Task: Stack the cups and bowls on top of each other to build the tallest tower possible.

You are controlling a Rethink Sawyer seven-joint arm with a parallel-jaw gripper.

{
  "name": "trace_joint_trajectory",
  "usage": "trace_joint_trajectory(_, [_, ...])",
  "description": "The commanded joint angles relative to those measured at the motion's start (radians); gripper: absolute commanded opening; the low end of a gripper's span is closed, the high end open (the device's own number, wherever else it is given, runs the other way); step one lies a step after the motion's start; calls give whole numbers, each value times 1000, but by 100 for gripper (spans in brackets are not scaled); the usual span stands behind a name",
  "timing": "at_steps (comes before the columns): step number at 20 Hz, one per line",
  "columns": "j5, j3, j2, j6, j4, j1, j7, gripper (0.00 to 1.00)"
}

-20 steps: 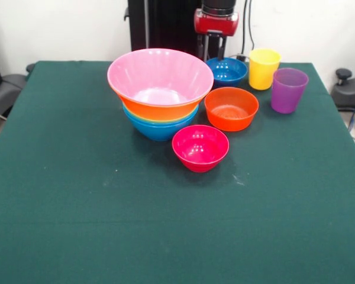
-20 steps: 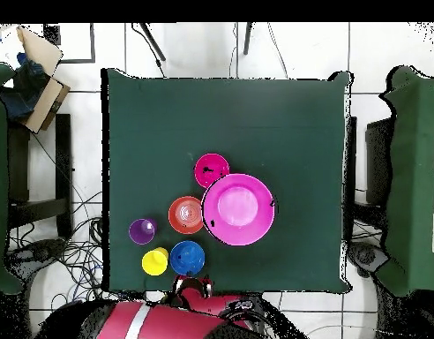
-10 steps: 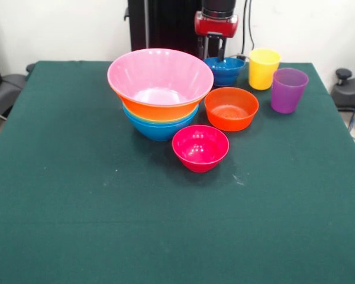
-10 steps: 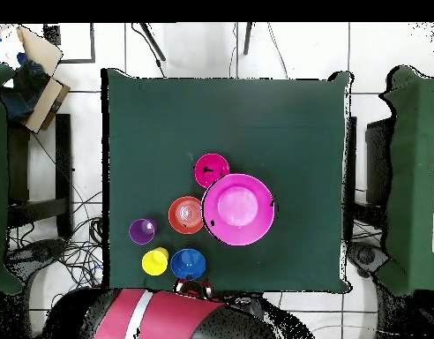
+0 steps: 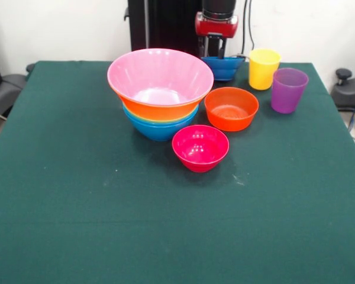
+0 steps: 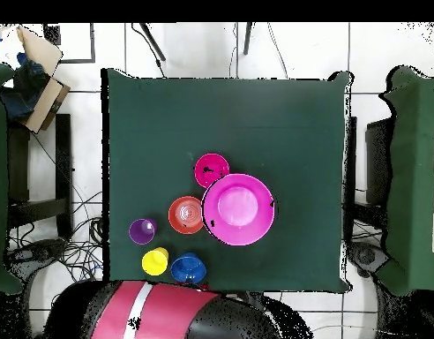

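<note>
My gripper (image 5: 216,54) hangs at the table's far edge, shut on the near rim of the small dark blue bowl (image 5: 224,67), which is lifted off the cloth. In the overhead view that bowl (image 6: 187,267) lies partly under the arm. The tower (image 5: 160,89) is a pink bowl in an orange one on light blue bowls; it also shows in the overhead view (image 6: 238,209). The orange-red bowl (image 5: 231,108) and the crimson bowl (image 5: 200,147) stand loose in front of it. The yellow cup (image 5: 264,68) and the purple cup (image 5: 288,89) stand upright at the right.
The green cloth table (image 5: 94,213) spreads wide towards the near side and the left. The black pedestal (image 5: 160,23) stands behind the tower. In the overhead view a cardboard box (image 6: 35,66) sits off the table at the top left.
The dark blue bowl has risen off the table in my gripper and moved a little towards the robot's base. The other bowls and the cups have not moved.
</note>
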Motion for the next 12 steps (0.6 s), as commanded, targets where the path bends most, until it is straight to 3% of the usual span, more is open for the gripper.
trace_joint_trajectory(1, [93, 81, -10, -33, -79, 39, 198, 100])
trace_joint_trajectory(12, [186, 104, -190, 97, -44, 78, 199, 100])
